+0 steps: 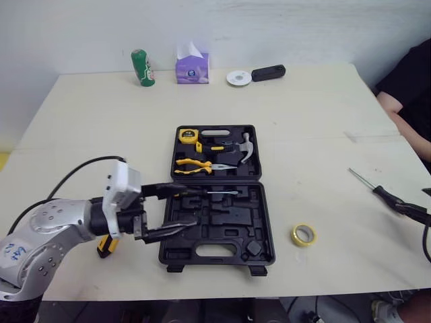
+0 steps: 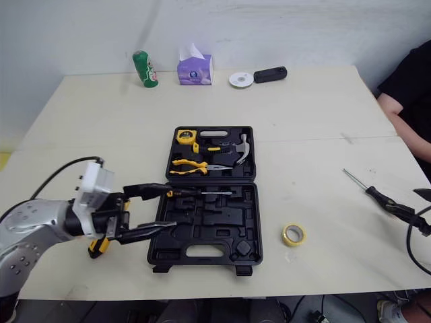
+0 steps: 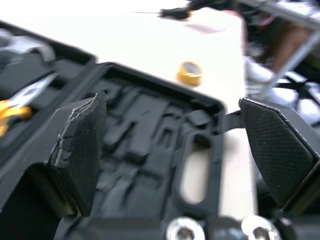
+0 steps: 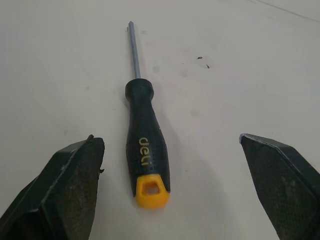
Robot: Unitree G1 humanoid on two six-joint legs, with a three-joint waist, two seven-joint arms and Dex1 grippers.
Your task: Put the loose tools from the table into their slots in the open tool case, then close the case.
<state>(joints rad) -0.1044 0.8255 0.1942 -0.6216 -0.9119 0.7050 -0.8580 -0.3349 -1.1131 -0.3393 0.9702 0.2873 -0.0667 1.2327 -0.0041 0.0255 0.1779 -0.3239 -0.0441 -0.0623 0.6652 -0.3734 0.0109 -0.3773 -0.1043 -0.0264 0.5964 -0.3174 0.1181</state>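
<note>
black left tool spread wide, over case

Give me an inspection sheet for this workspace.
Surface: beige table.
Job's things: tool case open, holding tape measure, pliers, hammer, one screwdriver; loose screwdriver and yellow tape roll on the table to its right; yellow-handled tool partly hidden left of the case.
Clutter: green can, tissue box, white disc, black object along the far edge.
Grippers: left end effector open over the case's left side; right end effector open, either side of the loose screwdriver's handle.
Cables: black cable arcs behind the left end effector.
Surroundings: white wall; person seated at right.
</note>
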